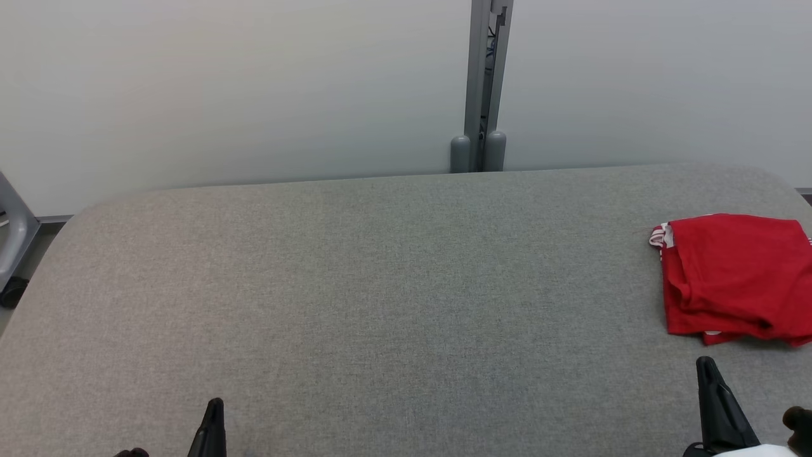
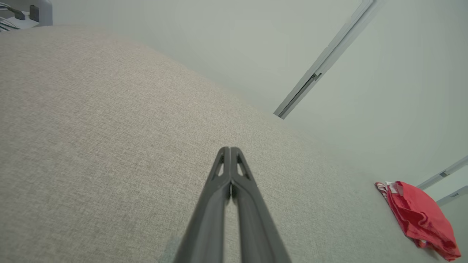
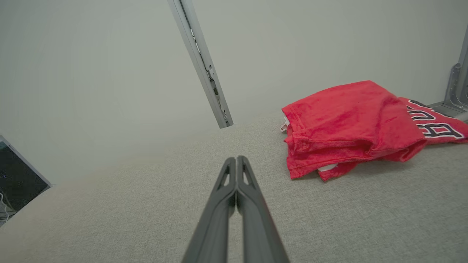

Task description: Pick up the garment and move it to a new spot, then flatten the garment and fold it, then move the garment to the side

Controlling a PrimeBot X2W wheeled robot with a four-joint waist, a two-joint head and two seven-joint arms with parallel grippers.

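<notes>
The garment [image 1: 736, 279] is a red top with white trim, lying folded in a loose pile at the far right of the grey table [image 1: 380, 285]. In the right wrist view the garment [image 3: 347, 124] shows black-and-white lettering on a part at its right. My right gripper [image 1: 706, 365] is shut and empty, a short way in front of the pile and not touching it; its tips [image 3: 236, 159] meet above bare table. At the lower left my left gripper [image 1: 215, 404] is shut too, holding nothing, far from the garment [image 2: 420, 215].
A pale wall runs behind the table, with a grey upright post [image 1: 485, 82] at its middle. A grey frame part [image 1: 13, 235] stands off the table's left edge. The table's right edge lies just past the garment.
</notes>
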